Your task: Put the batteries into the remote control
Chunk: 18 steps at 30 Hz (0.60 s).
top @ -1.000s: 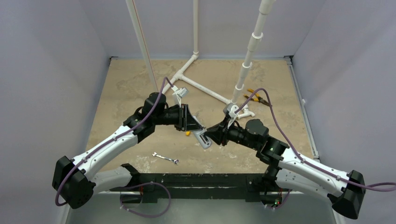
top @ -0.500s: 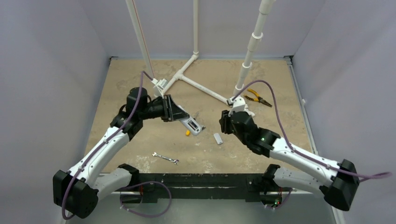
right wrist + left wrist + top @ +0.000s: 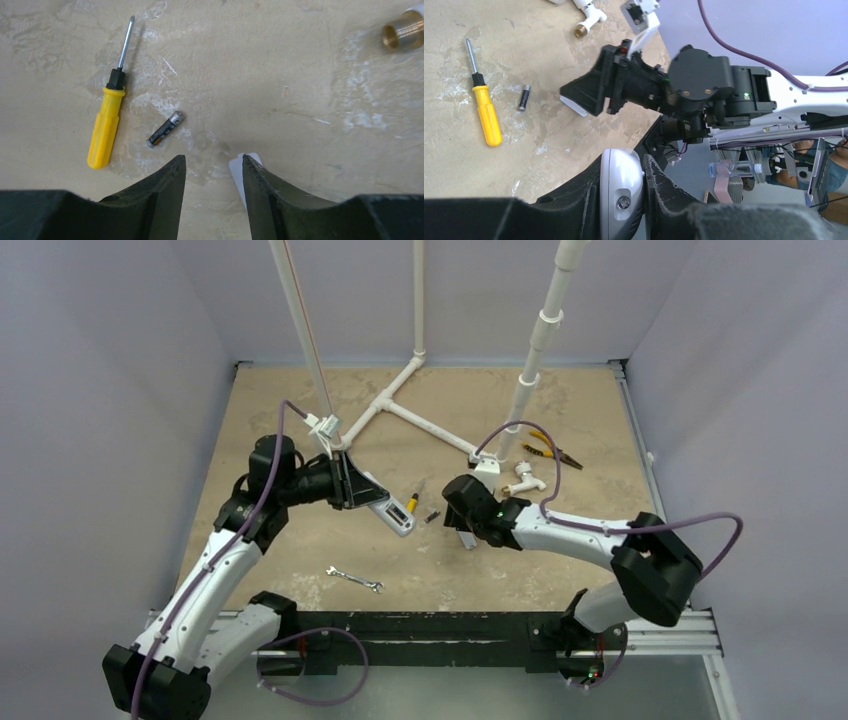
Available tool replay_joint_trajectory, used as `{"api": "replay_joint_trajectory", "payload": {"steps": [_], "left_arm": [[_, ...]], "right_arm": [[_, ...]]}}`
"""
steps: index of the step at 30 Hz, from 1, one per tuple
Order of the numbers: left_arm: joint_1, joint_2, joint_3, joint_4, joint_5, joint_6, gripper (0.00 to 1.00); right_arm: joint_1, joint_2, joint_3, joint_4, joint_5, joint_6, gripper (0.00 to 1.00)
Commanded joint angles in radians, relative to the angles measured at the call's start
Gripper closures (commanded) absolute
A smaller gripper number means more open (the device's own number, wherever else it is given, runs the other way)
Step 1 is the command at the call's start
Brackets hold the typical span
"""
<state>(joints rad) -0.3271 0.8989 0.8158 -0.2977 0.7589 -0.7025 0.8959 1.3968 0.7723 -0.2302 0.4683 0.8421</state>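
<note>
The remote control (image 3: 396, 512) is held off the tabletop (image 3: 260, 410), clenched between the fingers of the left hand (image 3: 622, 170), just to the left of the yellow-handled screwdriver (image 3: 105, 132) and slightly nearer the arm bases. In the left wrist view a rounded end of the remote is seen wedged between the two pads. Whether its battery compartment is uncovered, or already holds a cell, cannot be made out. A single small battery (image 3: 165, 129) is seen lying on the tabletop just to the right of the screwdriver, close beside it but not touching it. No second battery can be found in any view. The right hand (image 3: 212, 172) is lowered over the tabletop a little further to the right of the screwdriver, its fingers spread and nothing grasped between them. A small white plastic piece (image 3: 237, 175) lies partly under one of its fingers; it is judged to be the remote's battery cover, though this cannot be confirmed. The task is therefore judged to be at an early stage. The remote has been secured, but the visible battery has not been picked up, so the loading itself and the closing of the compartment are left to be done.
</note>
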Motion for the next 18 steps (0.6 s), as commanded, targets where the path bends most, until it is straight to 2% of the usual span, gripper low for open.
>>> {"api": "replay_joint_trajectory", "payload": {"steps": [1, 4, 7, 18], "left_arm": [[0.01, -0.032, 0.023, -0.021, 0.002, 0.058, 1.0], [0.012, -0.04, 0.027, -0.019, 0.012, 0.06, 1.0], [0.016, -0.053, 0.028, -0.024, 0.011, 0.067, 1.0], [0.033, -0.078, 0.022, -0.016, 0.023, 0.057, 1.0]], "right_arm": [[0.004, 0.139, 0.157, -0.025, -0.02, 0.241, 0.55], [0.004, 0.258, 0.302, -0.176, -0.023, 0.309, 0.58], [0.004, 0.327, 0.39, -0.24, -0.023, 0.346, 0.58], [0.004, 0.375, 0.427, -0.362, -0.022, 0.461, 0.58]]}}
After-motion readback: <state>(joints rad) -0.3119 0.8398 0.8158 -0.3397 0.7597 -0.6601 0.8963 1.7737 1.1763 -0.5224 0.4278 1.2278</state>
